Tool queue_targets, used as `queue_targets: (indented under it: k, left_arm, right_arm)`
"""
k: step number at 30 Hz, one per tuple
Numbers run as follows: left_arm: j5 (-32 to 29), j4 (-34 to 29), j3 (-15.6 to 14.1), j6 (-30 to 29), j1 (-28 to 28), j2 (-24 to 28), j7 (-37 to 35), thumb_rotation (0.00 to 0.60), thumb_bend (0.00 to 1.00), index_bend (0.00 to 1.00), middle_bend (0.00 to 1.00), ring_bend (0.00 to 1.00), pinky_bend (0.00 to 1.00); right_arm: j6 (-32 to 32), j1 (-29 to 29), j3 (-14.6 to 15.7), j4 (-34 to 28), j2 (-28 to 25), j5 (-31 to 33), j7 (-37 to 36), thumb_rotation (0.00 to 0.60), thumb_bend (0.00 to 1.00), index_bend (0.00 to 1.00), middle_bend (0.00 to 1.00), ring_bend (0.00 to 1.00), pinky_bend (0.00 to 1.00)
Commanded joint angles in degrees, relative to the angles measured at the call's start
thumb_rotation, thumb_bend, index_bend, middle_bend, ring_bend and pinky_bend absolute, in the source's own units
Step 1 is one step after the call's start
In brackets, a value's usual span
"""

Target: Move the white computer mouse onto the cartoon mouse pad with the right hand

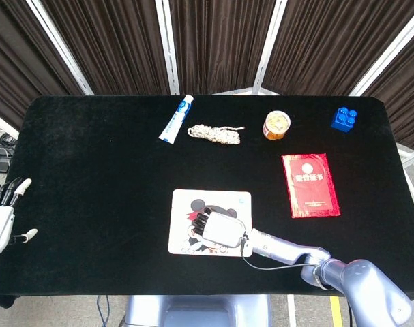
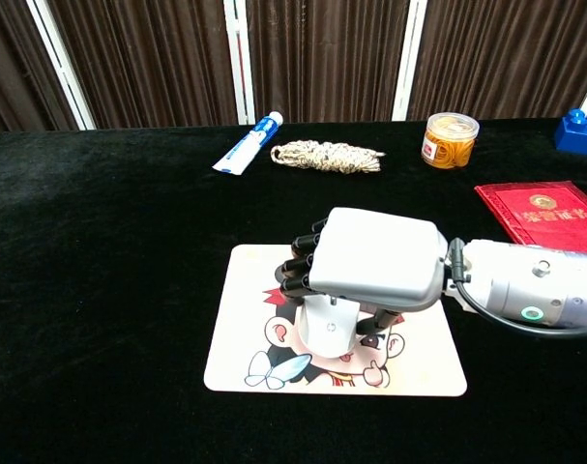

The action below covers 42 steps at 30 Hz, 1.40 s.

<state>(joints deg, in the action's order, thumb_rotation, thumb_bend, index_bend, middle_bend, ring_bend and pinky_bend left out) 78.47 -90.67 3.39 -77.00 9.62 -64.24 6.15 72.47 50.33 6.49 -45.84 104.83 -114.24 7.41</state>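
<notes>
The white computer mouse [image 2: 326,330] lies on the cartoon mouse pad [image 2: 245,343], over the printed face. My right hand [image 2: 370,261] covers the mouse from above, with dark fingers [image 2: 298,268] curled down around its far end; it grips the mouse. From the head view the mouse is hidden under the right hand [image 1: 220,230] on the pad [image 1: 185,203]. My left hand [image 1: 1,221] hangs off the table's left edge, fingers spread and holding nothing.
Along the back of the black table [image 1: 91,170] lie a toothpaste tube [image 1: 176,119], a rope bundle [image 1: 215,133], a small yellow jar [image 1: 276,125] and a blue brick [image 1: 344,118]. A red booklet [image 1: 309,184] lies right of the pad.
</notes>
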Motion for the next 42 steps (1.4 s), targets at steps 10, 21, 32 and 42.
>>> queue_targets:
  k: [10,21,32,42]
  left_arm:
    - [-0.2,-0.2,0.0,0.2,0.0,0.1,0.1,0.600,0.13,0.00,0.00,0.00,0.00]
    - [-0.4,-0.3,0.1,0.0,0.0,0.0,0.2,0.600,0.13,0.00,0.00,0.00,0.00]
    - [-0.2,-0.1,0.2,-0.5,-0.1,-0.1,-0.1,0.600,0.13,0.00,0.00,0.00,0.00]
    - [-0.3,-0.2,0.2,-0.6,-0.2,-0.2,-0.1,0.600,0.13,0.00,0.00,0.00,0.00]
  right_arm:
    - [2.6,0.5,3.0,2.6,0.7,-2.3,-1.9,0.600,0.06,0.65,0.55,0.36,0.49]
    - [2.3,0.4,3.7,3.3,1.1,-2.0,-0.5,0.600,0.05,0.54,0.36,0.14,0.03]
    - [2.2,0.1,3.4,2.0,0.2,-1.0,1.6,0.600,0.04,0.26,0.10,0.00,0.00]
    - [1.7,-1.2,2.8,-1.0,-2.2,0.6,5.7,0.600,0.03,0.23,0.05,0.00,0.00]
